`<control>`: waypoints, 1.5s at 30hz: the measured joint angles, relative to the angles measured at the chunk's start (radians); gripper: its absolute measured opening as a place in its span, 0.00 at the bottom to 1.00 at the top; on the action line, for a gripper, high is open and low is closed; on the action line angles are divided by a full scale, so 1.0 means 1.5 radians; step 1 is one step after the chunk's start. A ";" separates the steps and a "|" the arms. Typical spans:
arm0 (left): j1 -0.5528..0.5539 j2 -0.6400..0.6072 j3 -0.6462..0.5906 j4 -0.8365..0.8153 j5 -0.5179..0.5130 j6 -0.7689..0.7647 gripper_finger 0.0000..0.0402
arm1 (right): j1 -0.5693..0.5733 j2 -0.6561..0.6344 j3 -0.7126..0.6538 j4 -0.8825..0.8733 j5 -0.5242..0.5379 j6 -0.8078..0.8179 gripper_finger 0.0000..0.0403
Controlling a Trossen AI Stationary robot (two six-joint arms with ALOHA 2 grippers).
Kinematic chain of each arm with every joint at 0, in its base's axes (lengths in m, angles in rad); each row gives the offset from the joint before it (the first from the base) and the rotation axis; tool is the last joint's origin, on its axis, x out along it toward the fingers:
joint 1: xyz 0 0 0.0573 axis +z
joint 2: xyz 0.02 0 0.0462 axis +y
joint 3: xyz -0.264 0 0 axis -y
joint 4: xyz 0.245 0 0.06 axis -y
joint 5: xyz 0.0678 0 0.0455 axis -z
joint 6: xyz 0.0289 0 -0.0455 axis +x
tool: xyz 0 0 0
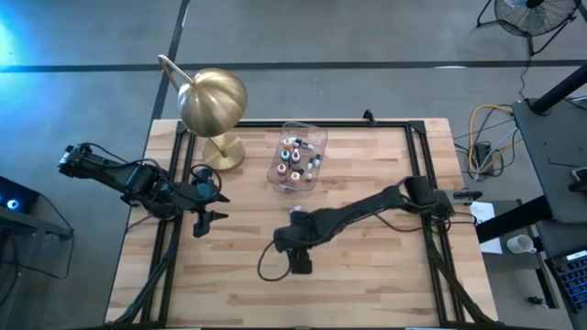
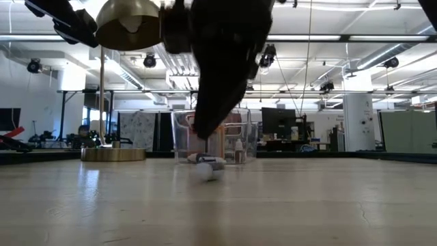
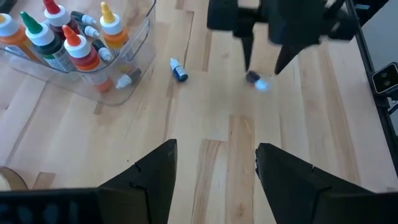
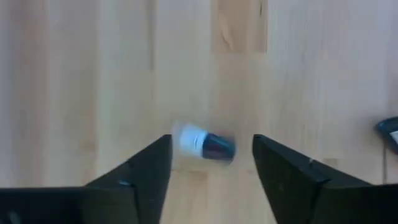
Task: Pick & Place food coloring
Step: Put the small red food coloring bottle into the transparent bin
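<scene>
A clear tub (image 1: 315,147) near the table's far middle holds several food coloring bottles (image 3: 65,40) standing upright with orange, red, green and yellow caps. Two tiny bottles lie on their sides on the wood. A dark blue one with a white cap (image 4: 206,144) lies between the fingers of my right gripper (image 4: 211,140), which is open and points down over it (image 3: 264,62) at mid-table. A second blue bottle (image 3: 179,70) lies between it and the tub. My left gripper (image 3: 214,152) is open and hovers at the table's left (image 1: 209,203).
A big brass dome lamp (image 1: 213,99) stands on its round base (image 1: 223,153) at the far left, beside the tub. A black cable (image 1: 266,266) loops on the wood under my right arm. Bare wood lies toward the near edge and the right side.
</scene>
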 joint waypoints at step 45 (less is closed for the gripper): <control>-0.001 0.000 -0.001 -0.002 0.000 -0.006 0.48 | 0.012 0.056 -0.001 0.005 0.083 0.174 0.59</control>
